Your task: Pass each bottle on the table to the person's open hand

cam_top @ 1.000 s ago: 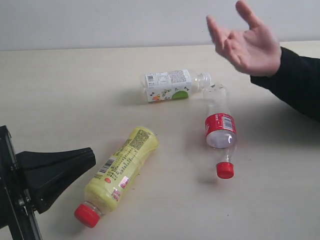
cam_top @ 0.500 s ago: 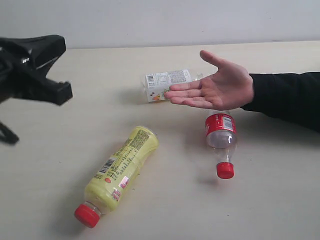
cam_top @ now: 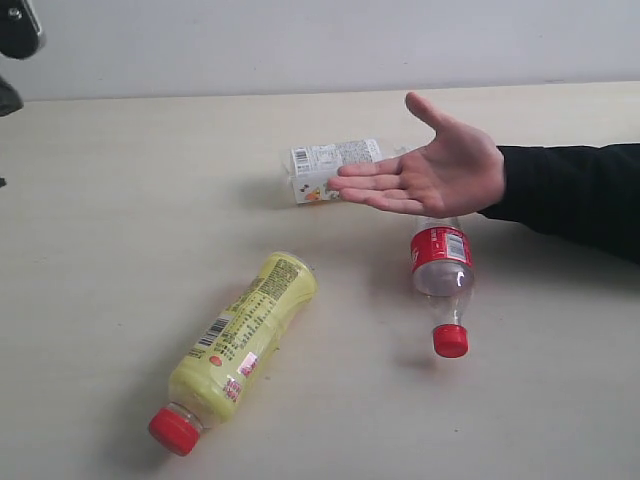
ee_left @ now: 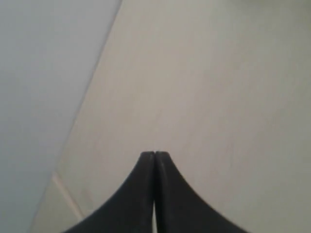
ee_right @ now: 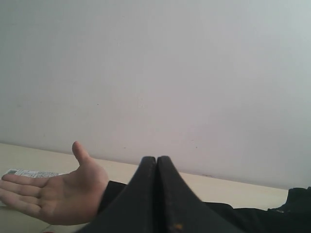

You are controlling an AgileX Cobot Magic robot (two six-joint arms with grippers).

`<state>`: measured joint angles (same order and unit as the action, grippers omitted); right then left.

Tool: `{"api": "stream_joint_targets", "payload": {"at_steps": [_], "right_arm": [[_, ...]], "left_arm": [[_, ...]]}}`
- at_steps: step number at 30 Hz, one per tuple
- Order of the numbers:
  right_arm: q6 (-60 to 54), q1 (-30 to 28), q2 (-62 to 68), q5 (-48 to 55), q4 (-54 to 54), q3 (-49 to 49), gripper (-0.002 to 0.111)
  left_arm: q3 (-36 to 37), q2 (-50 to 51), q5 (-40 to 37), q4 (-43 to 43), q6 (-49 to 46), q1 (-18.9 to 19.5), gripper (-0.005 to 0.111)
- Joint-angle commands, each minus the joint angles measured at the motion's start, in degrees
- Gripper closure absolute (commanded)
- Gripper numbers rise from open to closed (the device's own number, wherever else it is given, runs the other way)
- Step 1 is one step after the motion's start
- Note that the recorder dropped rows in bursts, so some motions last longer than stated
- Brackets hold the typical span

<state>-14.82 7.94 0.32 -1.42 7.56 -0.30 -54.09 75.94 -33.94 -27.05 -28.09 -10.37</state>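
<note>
Three bottles lie on the beige table (cam_top: 120,200). A yellow one with a red cap (cam_top: 240,345) is at the front left. A clear one with a red label and red cap (cam_top: 442,275) lies at the middle right. A squarish white-labelled one (cam_top: 325,168) lies further back, partly behind the person's open hand (cam_top: 430,175), held palm up on a black-sleeved arm; the hand (ee_right: 48,194) also shows in the right wrist view. My left gripper (ee_left: 154,154) is shut over bare table, with only a bit of that arm (cam_top: 15,30) at the exterior view's top left corner. My right gripper (ee_right: 156,158) is shut and empty.
A pale grey wall (cam_top: 300,40) runs behind the table's far edge. The black sleeve (cam_top: 575,200) lies across the table's right side.
My left arm has swung up and back, out of the exterior view's left side to its top corner. The hand, raised a second ago, now rests palm up over the bottles.
</note>
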Motion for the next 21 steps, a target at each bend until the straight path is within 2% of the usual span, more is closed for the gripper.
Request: {"api": "stream_joint_targets", "payload": {"at_steps": [1, 2, 3, 5, 6, 9, 13, 15, 21], "right_arm": [[-0.05, 0.04, -0.32, -0.2, -0.02, 0.3, 0.108], [-0.05, 0.04, -0.32, -0.2, -0.02, 0.3, 0.108], [-0.05, 0.04, -0.32, -0.2, -0.02, 0.3, 0.108], [-0.05, 0.04, -0.32, -0.2, -0.02, 0.3, 0.108], [-0.05, 0.04, -0.32, -0.2, -0.02, 0.3, 0.108], [-0.05, 0.04, -0.32, -0.2, -0.02, 0.3, 0.108], [-0.05, 0.04, -0.32, -0.2, -0.02, 0.3, 0.108], [-0.05, 0.04, -0.32, -0.2, -0.02, 0.3, 0.108], [-0.05, 0.04, -0.32, -0.2, -0.02, 0.3, 0.108]], "left_arm": [[-3.78, 5.56, -19.82, -22.93, 40.74, 0.82, 0.107], [-5.11, 7.37, -24.03, -21.29, 44.74, 1.09, 0.107], [-7.17, 10.35, -28.36, -12.68, 42.17, 1.23, 0.107], [-8.11, 12.82, -28.74, -1.11, 35.72, 1.11, 0.107], [-8.16, 14.15, -28.35, 6.73, 28.88, 0.76, 0.107], [-8.16, 16.63, -27.66, 21.42, 14.99, -0.52, 0.107], [-8.43, 18.38, -26.38, 32.48, 13.55, -3.5, 0.104], [-9.17, 18.63, -26.12, 34.12, 13.55, -5.81, 0.094], [-12.29, 18.63, -23.6, 40.07, 13.46, -12.15, 0.05]]}}
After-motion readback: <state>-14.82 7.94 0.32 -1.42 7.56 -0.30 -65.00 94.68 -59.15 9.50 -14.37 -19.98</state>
